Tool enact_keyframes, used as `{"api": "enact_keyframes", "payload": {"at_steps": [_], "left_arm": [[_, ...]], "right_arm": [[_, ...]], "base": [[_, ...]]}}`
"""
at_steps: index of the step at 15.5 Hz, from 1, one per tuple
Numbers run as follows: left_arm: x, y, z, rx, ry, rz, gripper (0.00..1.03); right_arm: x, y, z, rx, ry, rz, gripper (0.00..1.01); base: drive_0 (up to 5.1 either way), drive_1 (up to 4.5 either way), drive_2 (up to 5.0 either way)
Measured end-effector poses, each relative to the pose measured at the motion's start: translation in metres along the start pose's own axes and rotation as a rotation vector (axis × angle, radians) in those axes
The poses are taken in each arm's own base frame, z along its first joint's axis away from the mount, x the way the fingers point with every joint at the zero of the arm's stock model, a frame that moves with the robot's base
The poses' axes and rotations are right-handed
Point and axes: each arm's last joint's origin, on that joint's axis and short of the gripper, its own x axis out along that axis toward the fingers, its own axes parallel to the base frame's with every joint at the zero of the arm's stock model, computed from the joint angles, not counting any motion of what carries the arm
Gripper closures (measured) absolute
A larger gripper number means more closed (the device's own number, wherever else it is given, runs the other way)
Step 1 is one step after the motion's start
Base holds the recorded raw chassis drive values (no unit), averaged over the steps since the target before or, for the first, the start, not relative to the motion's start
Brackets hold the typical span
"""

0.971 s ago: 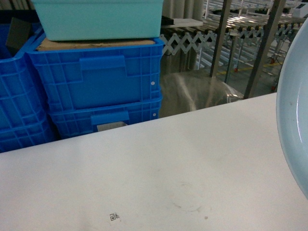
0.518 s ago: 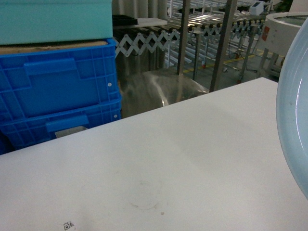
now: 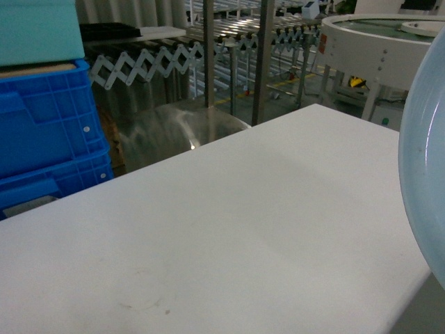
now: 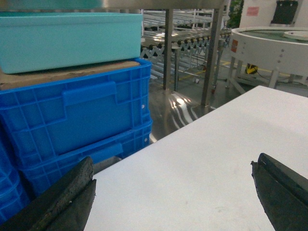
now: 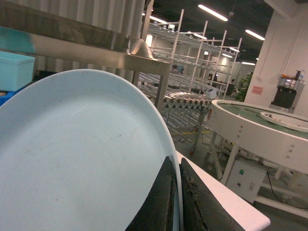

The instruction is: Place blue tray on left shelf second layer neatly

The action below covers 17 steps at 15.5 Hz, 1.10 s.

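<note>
Fingers of the right gripper (image 5: pixel 174 202) pinch the rim of the blue tray (image 5: pixel 72 159), held up at 3 o'clock over the white counter (image 3: pixel 229 229). Left gripper (image 4: pixel 173 192) fingers are wide apart, holding nothing. Blue crates (image 4: pixel 72 115) sit at 10 o'clock.

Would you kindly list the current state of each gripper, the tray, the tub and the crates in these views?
Left gripper: open, empty, above the white table.
Right gripper: shut on the blue tray's rim.
Blue tray: held off the table, tilted, nothing in it.
Teal tub: resting on a brown board atop the upper crate.
Blue crates: stacked, one on another, beside the table.
</note>
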Motion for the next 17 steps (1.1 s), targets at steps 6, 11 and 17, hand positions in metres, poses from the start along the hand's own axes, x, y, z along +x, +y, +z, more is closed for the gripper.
{"api": "enact_keyframes", "payload": {"at_steps": [6, 11, 17], "left_arm": [[0.0000, 0.0000, 0.0000, 0.000, 0.000, 0.000, 0.05], [0.0000, 0.0000, 0.0000, 0.000, 0.000, 0.000, 0.05], [0.0000, 0.0000, 0.0000, 0.000, 0.000, 0.000, 0.05]], "right_arm": [[0.0000, 0.0000, 0.0000, 0.000, 0.000, 0.000, 0.99], [0.0000, 0.0000, 0.0000, 0.000, 0.000, 0.000, 0.99], [0.0000, 0.0000, 0.0000, 0.000, 0.000, 0.000, 0.99]], "base": [[-1.6, -1.63, -1.6], [-1.6, -1.60, -1.6], [-1.7, -1.65, -1.7]]}}
